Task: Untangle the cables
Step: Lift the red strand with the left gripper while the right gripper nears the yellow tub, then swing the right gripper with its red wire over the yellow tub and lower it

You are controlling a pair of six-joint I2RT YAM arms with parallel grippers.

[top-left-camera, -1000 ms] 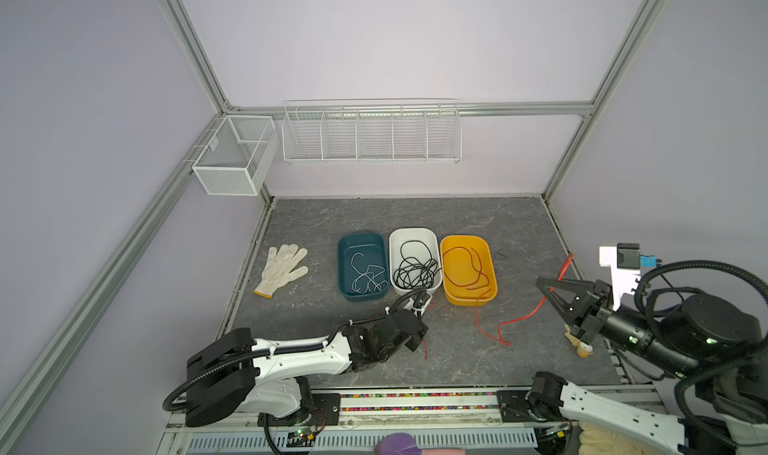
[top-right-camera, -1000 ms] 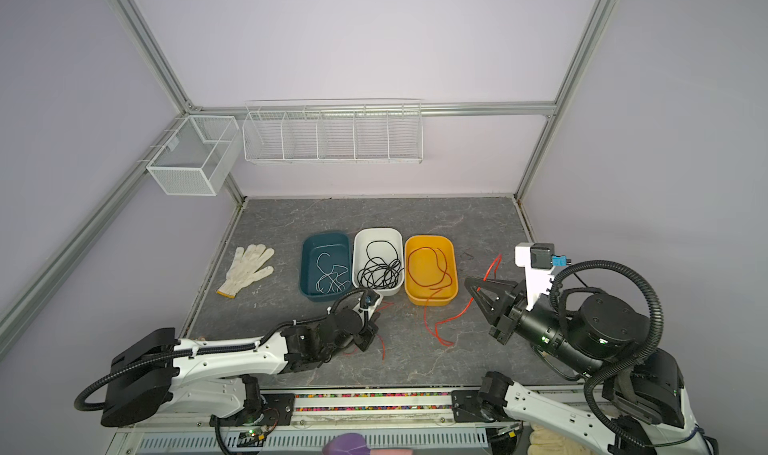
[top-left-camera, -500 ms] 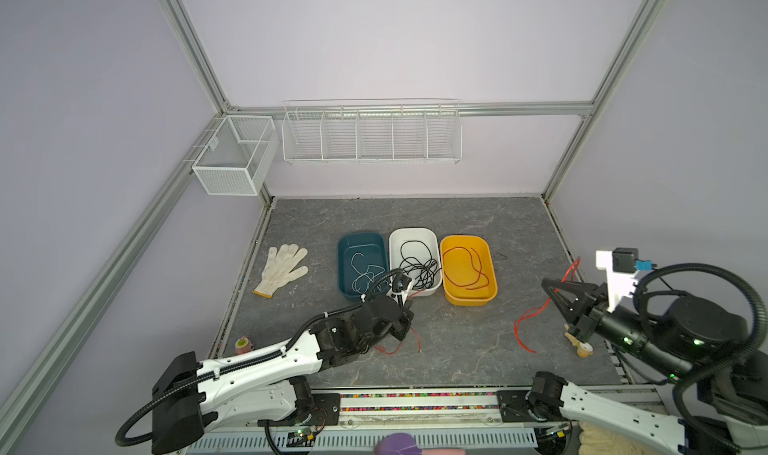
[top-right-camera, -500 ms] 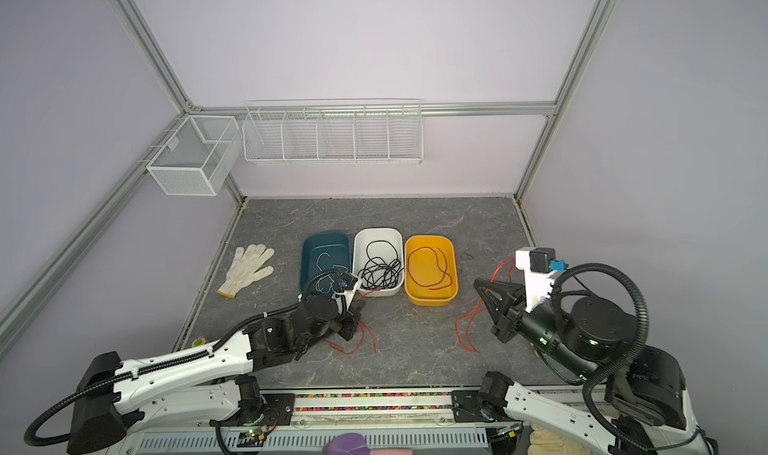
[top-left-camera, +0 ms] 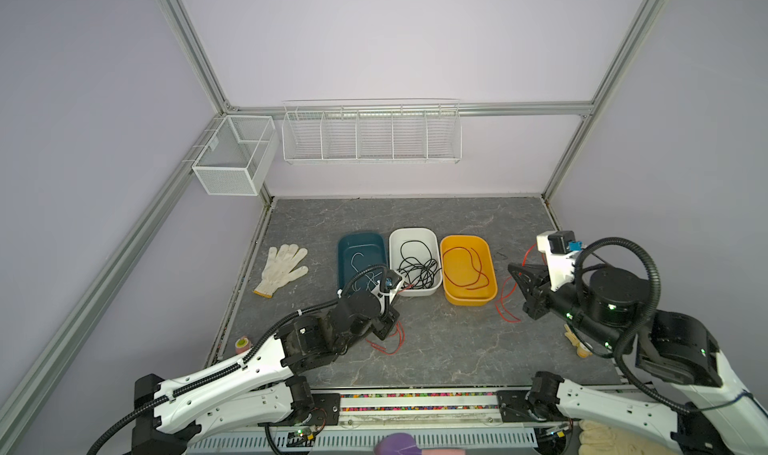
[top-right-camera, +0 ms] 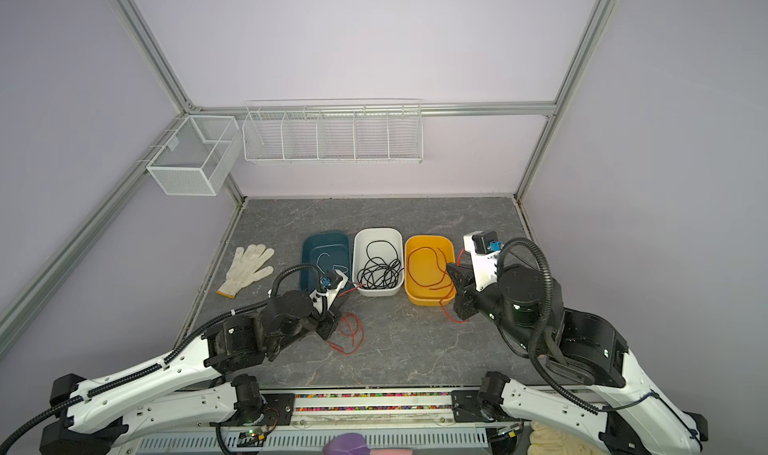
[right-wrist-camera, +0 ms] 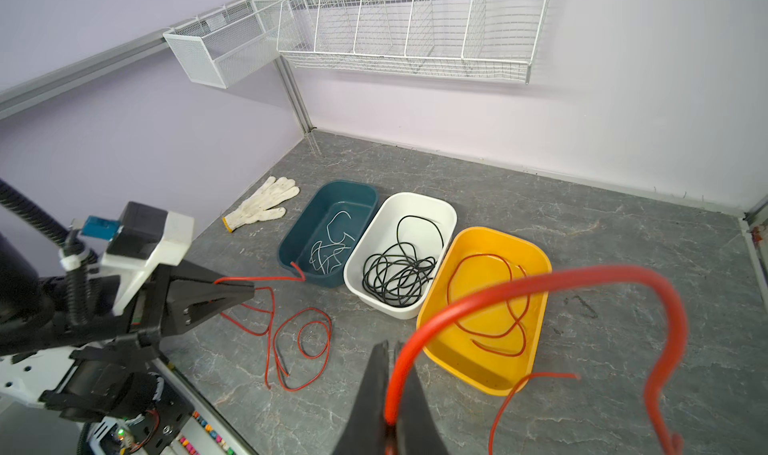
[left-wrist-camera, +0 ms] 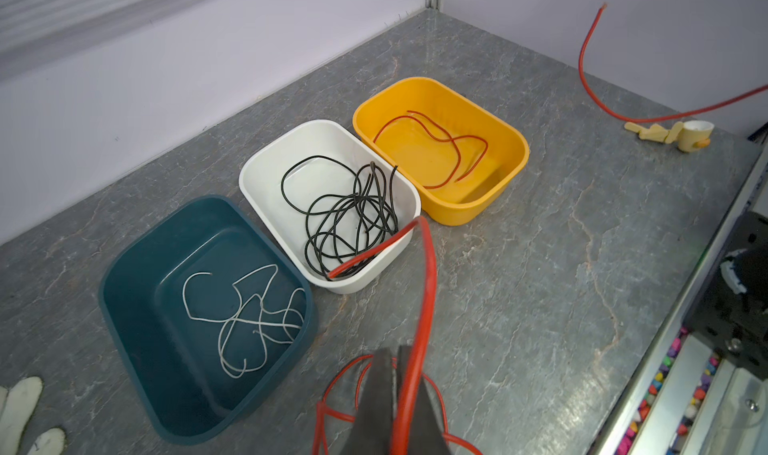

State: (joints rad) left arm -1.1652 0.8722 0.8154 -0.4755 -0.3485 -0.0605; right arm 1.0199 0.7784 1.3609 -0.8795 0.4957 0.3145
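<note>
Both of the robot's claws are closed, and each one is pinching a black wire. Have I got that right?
Not quite: the pinched wires are red, not black. The left wrist view shows the left gripper shut on one red cable; the right wrist view shows the right gripper shut on a second red cable. Both are closed.

White cables (left-wrist-camera: pixel 249 320) in teal bin (left-wrist-camera: pixel 124 349), black cables (left-wrist-camera: pixel 353 208) in white bin (left-wrist-camera: pixel 266 183), red cable (left-wrist-camera: pixel 455 149) in yellow bin (left-wrist-camera: pixel 498 170), loose red cables (left-wrist-camera: pixel 428 274) (right-wrist-camera: pixel 582 275) pinched

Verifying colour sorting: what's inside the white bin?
Only black cables, a loose tangle on the white bin floor. A red cable held in the left tool crosses its near corner in the left wrist view, hiding that spot.
</note>
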